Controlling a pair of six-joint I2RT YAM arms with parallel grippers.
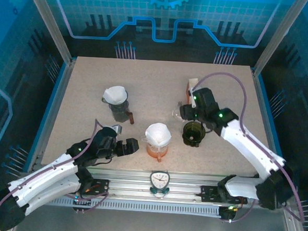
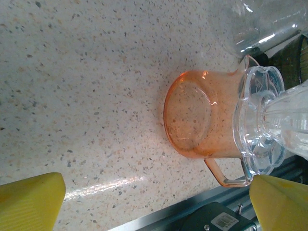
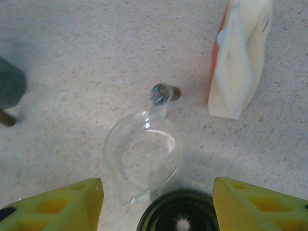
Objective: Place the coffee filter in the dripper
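**Entry:** white paper coffee filter [image 1: 158, 131], seated in a clear plastic dripper [image 2: 257, 130] on an orange glass jug [image 2: 197, 120], at 6 o'clock on the speckled table [image 1: 93, 80].

**Also listed:**
- A second white filter [image 1: 115, 94] is held in a grey dripper [image 1: 118, 109] at 10 o'clock.
- A dark green dripper [image 1: 193, 133], a clear glass dripper [image 3: 143, 156] and an orange-and-white packet [image 3: 238, 57] are grouped at 3 o'clock.

**Claws:** the left gripper [image 1: 125, 140] is spread wide beside the jug. The right gripper [image 3: 156, 207] is spread above the glass dripper.
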